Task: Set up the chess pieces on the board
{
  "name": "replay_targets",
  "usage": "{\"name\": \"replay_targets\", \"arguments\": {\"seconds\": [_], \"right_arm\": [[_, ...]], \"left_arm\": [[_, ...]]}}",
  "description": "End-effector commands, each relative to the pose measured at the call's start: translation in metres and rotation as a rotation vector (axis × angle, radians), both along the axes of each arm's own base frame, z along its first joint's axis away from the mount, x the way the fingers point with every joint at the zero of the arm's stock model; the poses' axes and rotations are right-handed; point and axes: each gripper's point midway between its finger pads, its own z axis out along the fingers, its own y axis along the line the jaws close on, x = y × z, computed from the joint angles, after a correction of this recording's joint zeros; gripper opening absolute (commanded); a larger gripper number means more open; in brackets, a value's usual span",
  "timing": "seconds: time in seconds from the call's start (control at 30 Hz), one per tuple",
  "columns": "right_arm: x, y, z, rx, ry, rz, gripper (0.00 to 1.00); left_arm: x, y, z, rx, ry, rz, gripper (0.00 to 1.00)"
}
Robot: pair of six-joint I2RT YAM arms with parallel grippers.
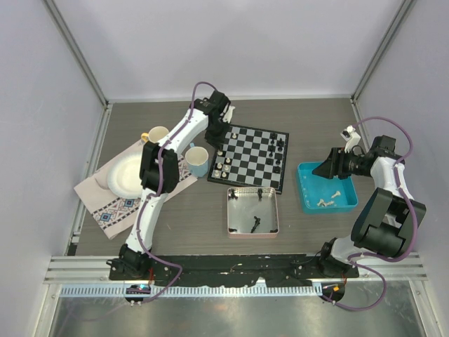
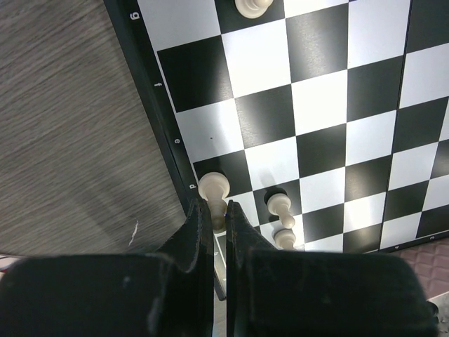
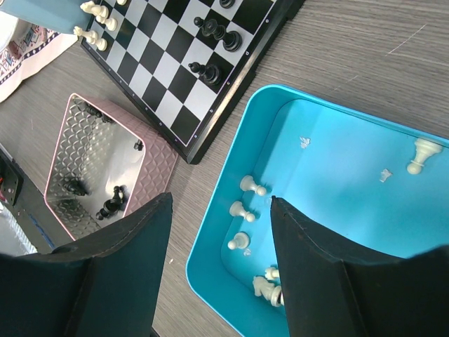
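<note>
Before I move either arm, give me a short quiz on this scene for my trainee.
1. True or false: the right gripper hangs open above the blue tray.
2. Which pieces lie in the pink tray? A white, B black, C both.
3. Fill in: the left gripper is shut on a ___ piece at the board edge.
Key: 1 true; 2 B; 3 white.
</note>
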Motion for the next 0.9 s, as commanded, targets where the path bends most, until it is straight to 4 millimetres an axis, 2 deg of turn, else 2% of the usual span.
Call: {"name": "replay_targets", "arguments": {"seconds": [0.0,0.4,0.87], "right_arm": [[0.0044,-0.0006,0.0107,-0.003,-0.05,0.016,0.63],[0.0035,0.0001,0.0103,0.002,-0.044,0.021,0.63],[0.0038,0.0003,0.0103,0.004,-0.045,0.024,0.63]], "left_arm": [[0.0106,-0.0088,0.0111,-0.049,-0.034,0.0,0.04],[0.0094,-0.012,0.0081,-0.057,-0.024,0.003,0.06],[0.0078,-0.0117,0.0063,-0.048,-0.02,0.008,0.22]]}}
